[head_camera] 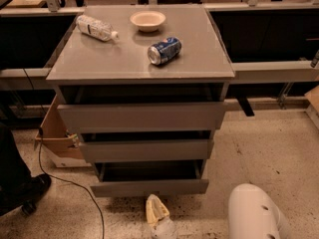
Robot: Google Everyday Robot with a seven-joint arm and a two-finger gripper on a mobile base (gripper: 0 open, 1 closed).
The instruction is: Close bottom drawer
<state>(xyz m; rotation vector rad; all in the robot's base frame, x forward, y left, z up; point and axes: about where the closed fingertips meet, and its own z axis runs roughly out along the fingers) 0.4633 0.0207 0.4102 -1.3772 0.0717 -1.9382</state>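
Observation:
The bottom drawer (149, 187) is the lowest of three grey drawers in a grey cabinet (139, 63). It is pulled out, its slim front panel standing forward of the two drawers above and its dark inside showing. My gripper (157, 214), cream coloured, is low over the floor just in front of the panel's middle, a short way below it and apart from it. The white arm (254, 214) shows at the bottom right.
The middle drawer (147, 150) and top drawer (142, 116) also stand partly open. On the cabinet top lie a blue can (164, 50), a plastic bottle (95, 28) and a pale bowl (147, 20). A cardboard box (55, 138) and a black cable (75, 185) are at the left.

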